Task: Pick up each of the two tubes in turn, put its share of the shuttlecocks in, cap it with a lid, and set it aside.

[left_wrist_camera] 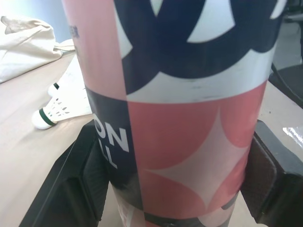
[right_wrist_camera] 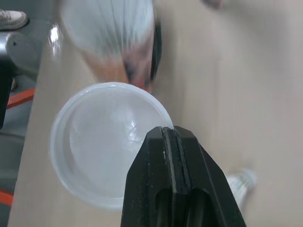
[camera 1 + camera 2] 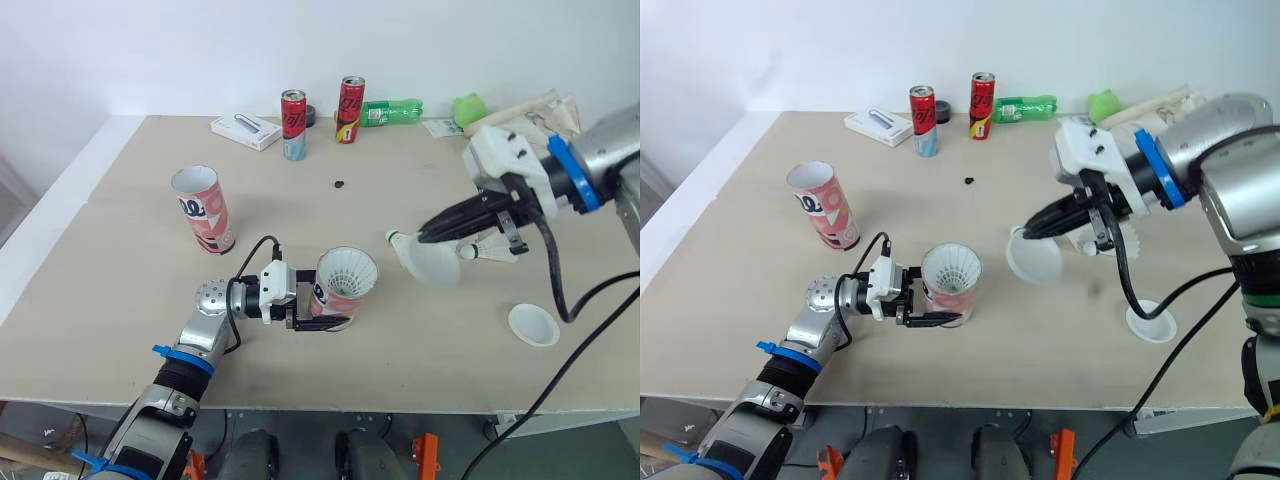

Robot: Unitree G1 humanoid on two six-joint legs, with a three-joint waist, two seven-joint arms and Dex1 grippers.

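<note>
Left gripper (image 3: 318, 318): two black fingers pressed against opposite sides of the lower wall of a tube, near the front middle of the table (image 3: 110, 300).
Held tube (image 3: 328, 300): cardboard cylinder, roughly upright. Its coral pink, dark navy and white panels are cut in curves and star points, with white letters on a navy patch. Whether its base touches the table cannot be told.
Tube contents: white feathered shuttlecock skirt (image 3: 348, 271) filling the open mouth and flaring just above the rim.
Right gripper (image 3: 425, 238): fingers pressed together, pinching the rim of a lid. It hangs over the table to the right of the held tube, apart from it.
Held lid (image 3: 432, 262): round, translucent white, shallow, with a raised edge, and tilted.
Loose shuttlecocks (image 3: 487, 251): white, with a green band at the cork, lying on the table just beyond the held lid.
Second lid (image 3: 533, 324): same kind, flat on the table at front right.
Second tube (image 3: 205, 210): same pattern, upright, open, on the left, well apart from the held tube.
Far edge: two red cans (image 3: 293, 125), a green bottle (image 3: 390, 112), a white box (image 3: 245, 131) and a cloth bag (image 3: 545, 108).
</note>
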